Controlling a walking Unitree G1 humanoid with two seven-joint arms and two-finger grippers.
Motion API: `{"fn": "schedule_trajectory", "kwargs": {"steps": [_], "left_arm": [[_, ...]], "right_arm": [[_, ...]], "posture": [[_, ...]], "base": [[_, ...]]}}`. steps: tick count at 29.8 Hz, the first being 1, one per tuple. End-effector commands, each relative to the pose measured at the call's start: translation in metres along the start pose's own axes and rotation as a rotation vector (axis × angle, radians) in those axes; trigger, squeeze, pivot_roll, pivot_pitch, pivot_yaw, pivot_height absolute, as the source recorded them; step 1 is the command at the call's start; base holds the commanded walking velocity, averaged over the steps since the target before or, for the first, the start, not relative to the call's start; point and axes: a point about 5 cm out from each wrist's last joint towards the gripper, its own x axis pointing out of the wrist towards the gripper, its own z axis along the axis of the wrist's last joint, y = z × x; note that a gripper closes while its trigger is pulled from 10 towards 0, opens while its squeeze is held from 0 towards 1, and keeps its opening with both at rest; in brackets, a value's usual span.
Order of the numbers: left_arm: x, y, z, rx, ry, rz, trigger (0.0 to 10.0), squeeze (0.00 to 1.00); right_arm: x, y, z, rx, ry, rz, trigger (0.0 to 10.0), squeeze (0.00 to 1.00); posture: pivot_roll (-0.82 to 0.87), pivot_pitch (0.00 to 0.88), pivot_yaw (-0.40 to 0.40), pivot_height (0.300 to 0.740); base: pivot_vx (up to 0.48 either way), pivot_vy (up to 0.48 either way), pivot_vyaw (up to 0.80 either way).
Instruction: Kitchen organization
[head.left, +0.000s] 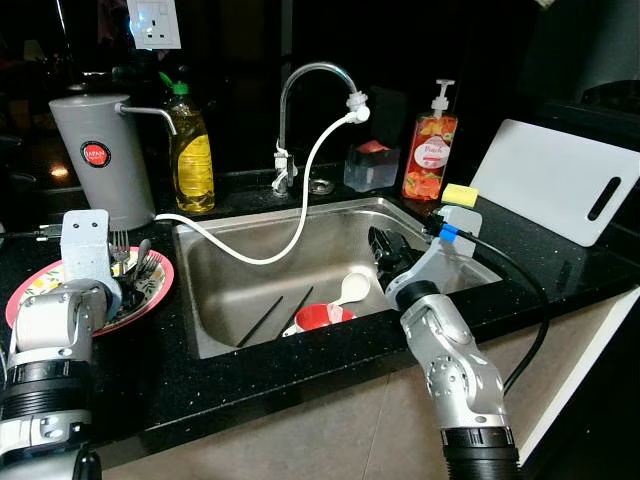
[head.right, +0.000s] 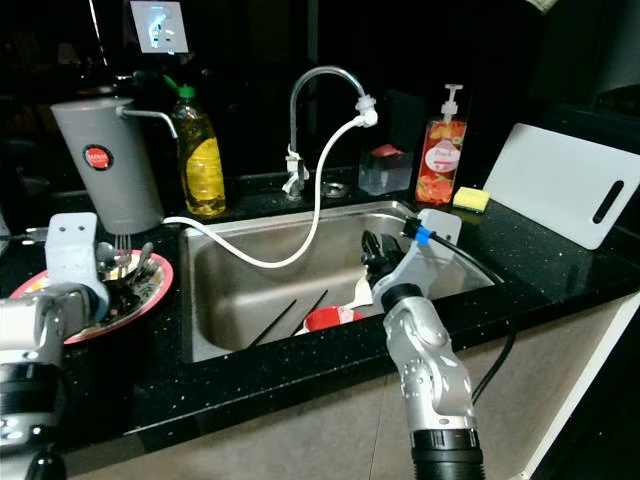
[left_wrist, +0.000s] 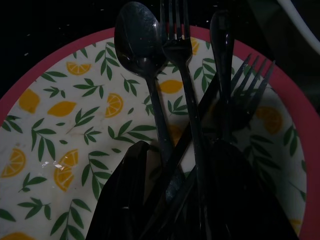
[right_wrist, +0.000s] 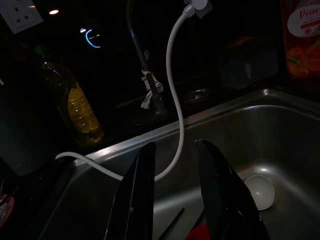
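Lemon-patterned, pink-rimmed plate (left_wrist: 75, 125) under cutlery (left_wrist: 170, 100)

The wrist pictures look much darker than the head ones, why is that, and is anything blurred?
Right wrist view: dim, the sink rim and white hose catch light past the right tool. Left wrist view: left tool dark and soft, the plate sharp. Left eye view: evenly lit, sharp, black counter speckled with glints.
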Motion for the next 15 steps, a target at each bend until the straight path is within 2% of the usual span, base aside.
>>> {"fn": "schedule_trajectory", "kwargs": {"steps": [1, 2, 3, 12, 15], "left_arm": [[0.0007, 0.0085, -0.0055, 0.003, 0.029, 0.016, 4.3, 0.0], [0.0007, 0.0085, -0.0055, 0.003, 0.029, 0.016, 4.3, 0.0], [0.0006, 0.0083, -0.0067, -0.001, 0.032, 0.014, 0.2, 0.0], [0.0007, 0.0088, -0.0132, -0.032, 0.046, 0.024, 0.0, 0.0], [-0.0006, 0.0101, -0.0085, -0.045, 0.004, 0.034, 0.0, 0.0]], "right_arm": [[-0.001, -0.0027, 0.0012, -0.001, -0.005, -0.01, 10.0, 0.0], [-0.001, -0.0027, 0.0012, -0.001, -0.005, -0.01, 10.0, 0.0], [-0.001, -0.0024, 0.001, 0.0, -0.004, -0.01, 10.0, 0.0], [0.0001, -0.0015, 0.0011, -0.002, -0.002, -0.002, 10.0, 0.0], [0.0006, -0.0008, 0.001, -0.003, -0.001, 0.002, 10.0, 0.0]], "posture": [[-0.03, 0.015, -0.007, 0.74], [-0.03, 0.015, -0.007, 0.74], [-0.03, 0.015, -0.009, 0.74], [-0.03, 0.013, -0.018, 0.74], [-0.03, 0.012, -0.02, 0.74]], "base": [[0.0, 0.0, 0.0], [0.0, 0.0, 0.0], [0.0, 0.0, 0.0], [0.0, 0.0, 0.0], [0.0, 0.0, 0.0]]}}
